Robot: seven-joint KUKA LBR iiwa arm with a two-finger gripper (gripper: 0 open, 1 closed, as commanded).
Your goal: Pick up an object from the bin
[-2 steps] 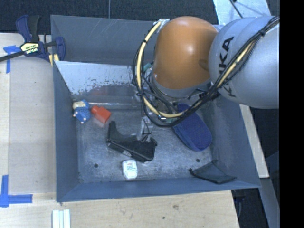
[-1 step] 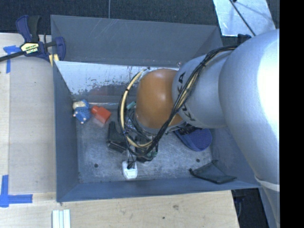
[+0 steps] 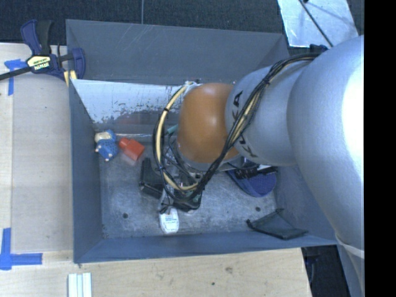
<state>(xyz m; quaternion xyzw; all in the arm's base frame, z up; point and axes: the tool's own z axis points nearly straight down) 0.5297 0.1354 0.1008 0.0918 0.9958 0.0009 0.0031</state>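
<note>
Camera view. The arm [image 3: 309, 104] enters the grey metal bin [image 3: 86, 184] from the right, its orange cover [image 3: 204, 125] and looped cables [image 3: 162, 135] hanging over the middle of the floor. The gripper [image 3: 177, 195] sits low, near the front wall, largely hidden by the wiring; whether it is spread or pressed together cannot be told. A small white object [image 3: 169, 222] lies just in front of it and a black object [image 3: 149, 178] just to its left. Farther left lie an orange block [image 3: 131, 148] and a blue-and-yellow toy [image 3: 106, 145]. To the right are a blue object [image 3: 255, 182] and a dark flat piece [image 3: 278, 226].
</note>
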